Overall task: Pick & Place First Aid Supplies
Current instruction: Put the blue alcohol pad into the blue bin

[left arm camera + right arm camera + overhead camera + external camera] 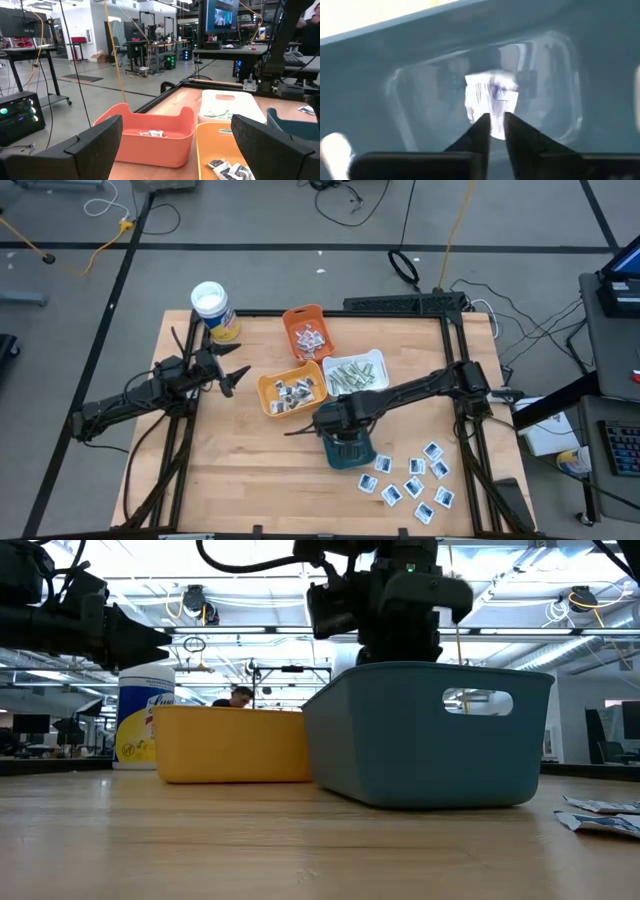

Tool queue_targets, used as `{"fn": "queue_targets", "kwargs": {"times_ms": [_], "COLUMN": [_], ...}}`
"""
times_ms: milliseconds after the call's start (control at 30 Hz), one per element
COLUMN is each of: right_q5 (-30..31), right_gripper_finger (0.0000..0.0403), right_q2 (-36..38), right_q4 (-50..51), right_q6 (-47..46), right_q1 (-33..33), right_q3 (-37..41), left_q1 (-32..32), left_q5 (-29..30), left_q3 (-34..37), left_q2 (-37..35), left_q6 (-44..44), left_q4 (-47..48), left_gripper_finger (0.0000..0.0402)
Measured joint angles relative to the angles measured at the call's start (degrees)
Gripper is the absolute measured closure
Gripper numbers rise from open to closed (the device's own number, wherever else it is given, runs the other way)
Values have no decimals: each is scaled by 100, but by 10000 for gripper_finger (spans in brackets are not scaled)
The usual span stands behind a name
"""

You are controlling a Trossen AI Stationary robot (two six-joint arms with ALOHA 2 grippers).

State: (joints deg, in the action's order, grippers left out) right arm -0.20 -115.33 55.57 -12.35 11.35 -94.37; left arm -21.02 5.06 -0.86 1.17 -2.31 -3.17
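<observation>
My right gripper [335, 423] hovers over the teal tray [349, 450] and is just opening, letting go of a square white sachet with blue print [491, 97]. In the low view the right gripper [392, 610] stands just above the teal tray's rim [430, 675]. Several more sachets [412, 477] lie flat on the table to the right of the teal tray. My left gripper [236, 378] waits open to the left of the yellow tray [290, 393], touching nothing. My right gripper no longer pinches the sachet between the two fingertips [481, 131], coming from above and pointing down. The sachet is let go below the fingers, in the teal tray [420, 85].
The orange tray [308, 330] and the yellow tray hold sachets, and the white tray [355, 372] holds grey-green strips. A white-lidded canister [214, 311] stands at the far left corner. Bare wood lies at the near left of the table [240, 470].
</observation>
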Motion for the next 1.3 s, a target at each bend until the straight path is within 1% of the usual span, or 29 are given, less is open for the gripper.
{"fn": "queue_targets", "kwargs": {"times_ms": [133,233,300,367,567,700,900,1133,1300], "right_q5": [53,164,173,163,142,147,147,140,-97], "right_gripper_finger": [276,226,206,195,197,203,204,204,204], "right_q2": [0,24,119,255,484,698,1435,2420,2981], "right_q4": [14,11,52,103,455,638,573,574,580], "right_q6": [-50,-286,-613,-1061,-2624,-3085,-3646,-4268,-4749], "right_q1": [-25,-53,-98,-165,-322,-347,-121,435,860], "right_q3": [0,0,0,0,-7,89,1070,2274,3054], "left_q1": [1,1,1,0,1,-1,-1,1,1], "left_q5": [0,0,0,0,0,0,0,0,0], "left_q3": [0,0,0,0,0,0,0,-2,-2], "left_q2": [0,0,0,0,0,0,0,0,0], "left_q6": [1,0,0,0,0,0,0,0,0], "left_q4": [1,0,1,0,-1,1,-1,-1,-1], "left_gripper_finger": [23,23,23,23,23,23,23,23,23]}}
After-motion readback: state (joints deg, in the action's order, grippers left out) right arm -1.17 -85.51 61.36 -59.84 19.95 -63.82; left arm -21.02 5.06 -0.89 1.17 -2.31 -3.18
